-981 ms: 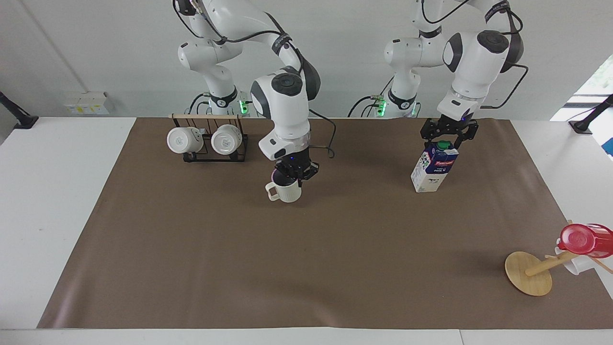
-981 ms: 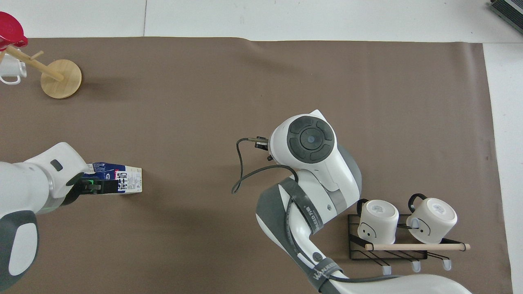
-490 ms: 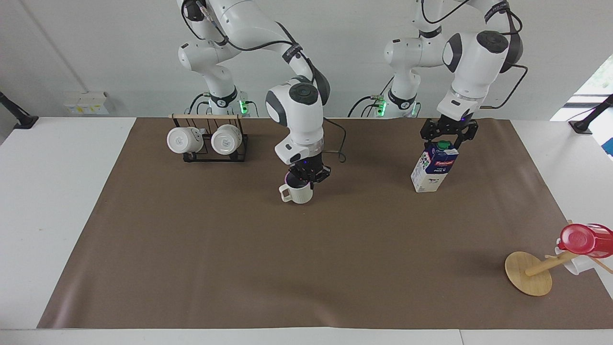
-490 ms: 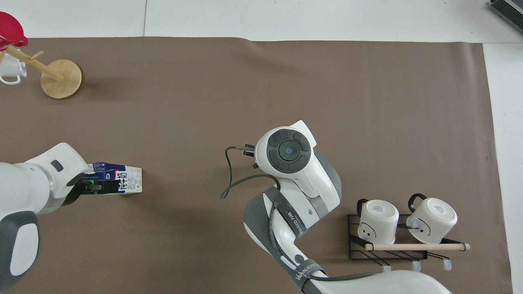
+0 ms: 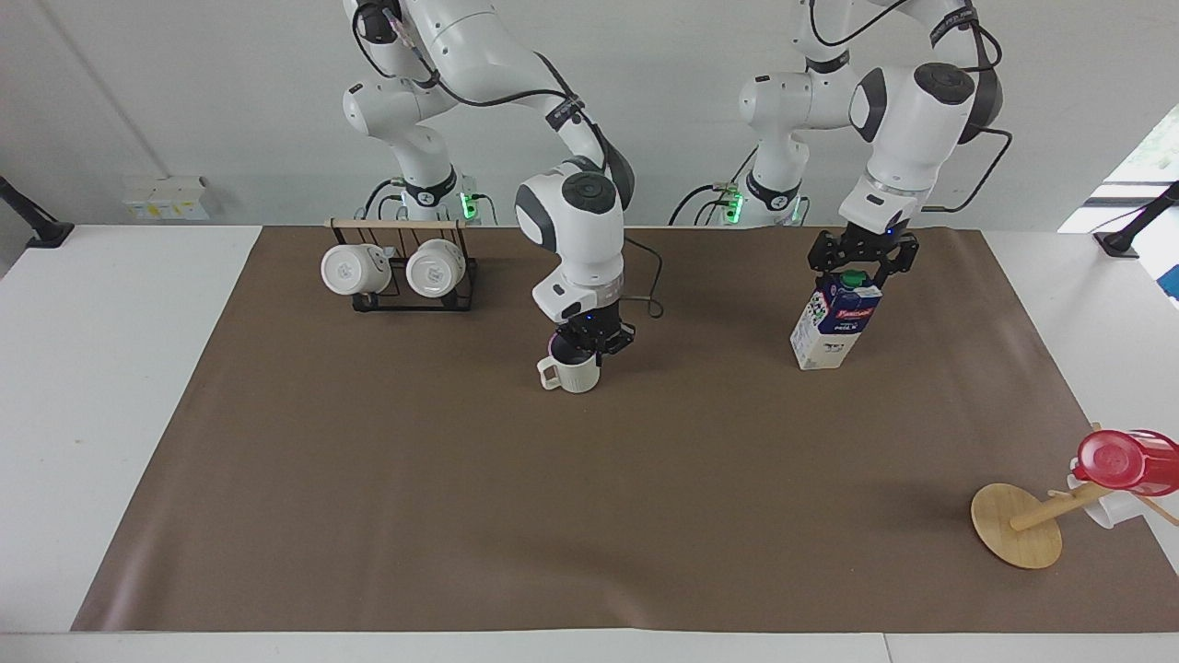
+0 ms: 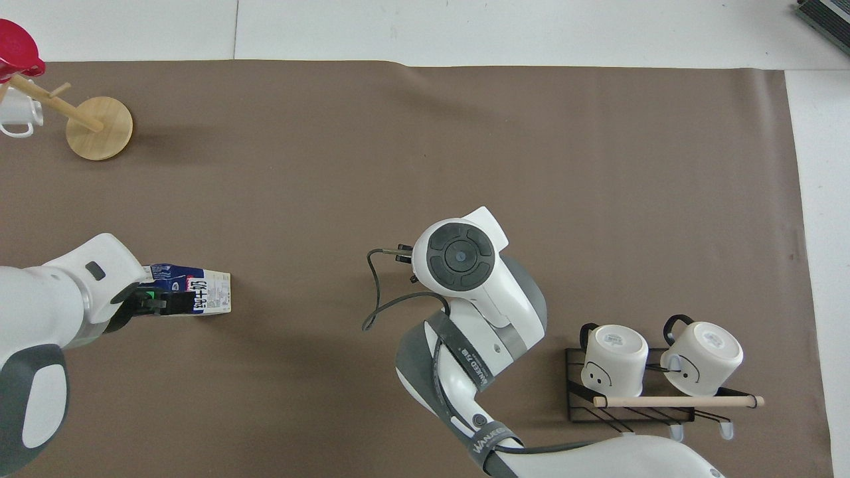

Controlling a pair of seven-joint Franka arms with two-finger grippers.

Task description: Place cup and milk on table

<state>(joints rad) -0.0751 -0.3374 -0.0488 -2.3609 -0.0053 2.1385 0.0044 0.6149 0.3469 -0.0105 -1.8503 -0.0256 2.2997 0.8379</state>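
From my station, the facing view gives me what the overhead view hides. In it the cup [image 5: 571,373] stands upright on the brown mat [image 5: 368,479] of the table [image 5: 110,368], about the middle of the table's length, with the right gripper [image 5: 589,339] low at its rim. From above, the right arm's big wrist joint covers both cup and gripper, so there I see neither.

I cannot tell if the right gripper's fingers are together or apart on the rim.

The milk [image 5: 834,319] stands on the mat toward the left arm's end and looks a little tilted. The left gripper [image 5: 862,262] is around its green cap with the fingers spread wide; whether they press it or not I cannot tell.

The cup's dark inside shows nothing that I can make out. Near the right arm's base, a black rack [image 5: 405,285] holds two white mugs [image 5: 355,269]. Far from the robots at the left arm's end, a wooden stand [image 5: 1018,525] stands upright, with a red cup [image 5: 1126,462] on it.

Compared with one second ago, the cup has moved toward the left arm's end and now rests on the mat. The milk has not moved.
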